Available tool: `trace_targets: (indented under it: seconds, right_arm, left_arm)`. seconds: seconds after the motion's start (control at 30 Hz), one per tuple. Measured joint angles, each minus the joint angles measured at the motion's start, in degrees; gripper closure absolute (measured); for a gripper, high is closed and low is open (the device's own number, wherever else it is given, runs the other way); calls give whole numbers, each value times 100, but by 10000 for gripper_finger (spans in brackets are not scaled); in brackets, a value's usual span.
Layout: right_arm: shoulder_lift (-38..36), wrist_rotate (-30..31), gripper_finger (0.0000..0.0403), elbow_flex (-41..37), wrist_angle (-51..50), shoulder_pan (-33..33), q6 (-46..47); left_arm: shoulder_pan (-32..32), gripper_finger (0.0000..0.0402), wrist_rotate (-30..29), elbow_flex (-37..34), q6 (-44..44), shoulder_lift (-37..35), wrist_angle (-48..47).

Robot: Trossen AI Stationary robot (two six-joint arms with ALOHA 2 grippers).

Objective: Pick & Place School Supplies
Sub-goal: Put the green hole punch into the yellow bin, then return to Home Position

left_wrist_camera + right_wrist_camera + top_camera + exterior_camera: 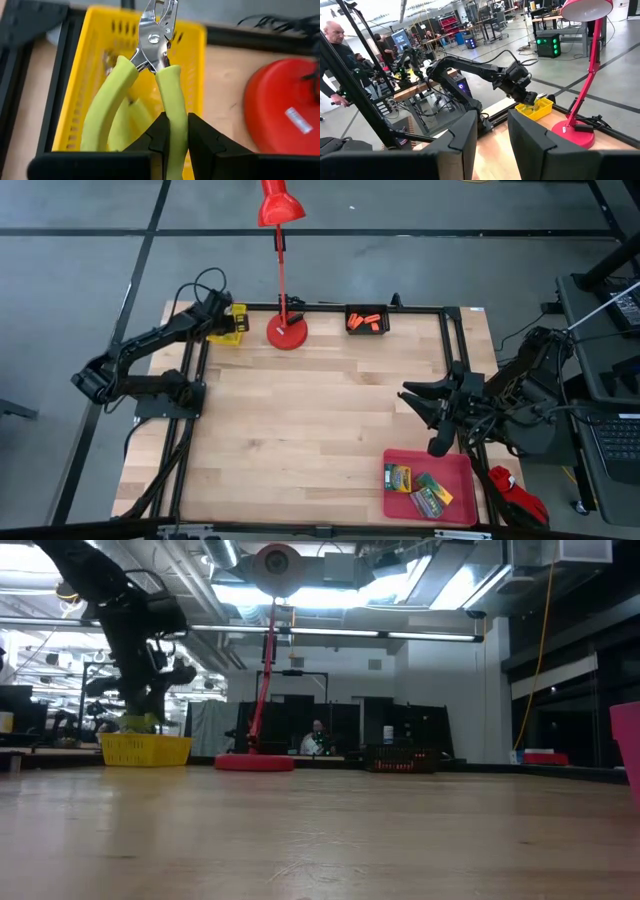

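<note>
Left pincer clamps one handle of the tool above yellow tray; rigid, light, slick handles; right pincer gapes

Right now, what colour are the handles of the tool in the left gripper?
Yellow-green handles on the tool, held in the left gripper; clearest in the left wrist view.

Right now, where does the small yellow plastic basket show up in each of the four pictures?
High view: yellow plastic basket at the table's far left corner.
Low view: far left.
Left wrist view: behind the held green-handled tool.
Right wrist view: centre right.
Shared landmark: the red lamp base beside it.
</note>
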Motion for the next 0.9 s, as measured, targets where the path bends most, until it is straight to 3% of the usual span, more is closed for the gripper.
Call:
trace_targets:
  seconds: [0.6,0.9]
  right_arm:
    - [2,45,291,-2,-59,55,129]
    - [2,45,291,-2,-61,55,133]
  left_arm:
    - [-3,361,12,-535,-9,-5,154]
    - [-7,262,170,-525,6,-5,577]
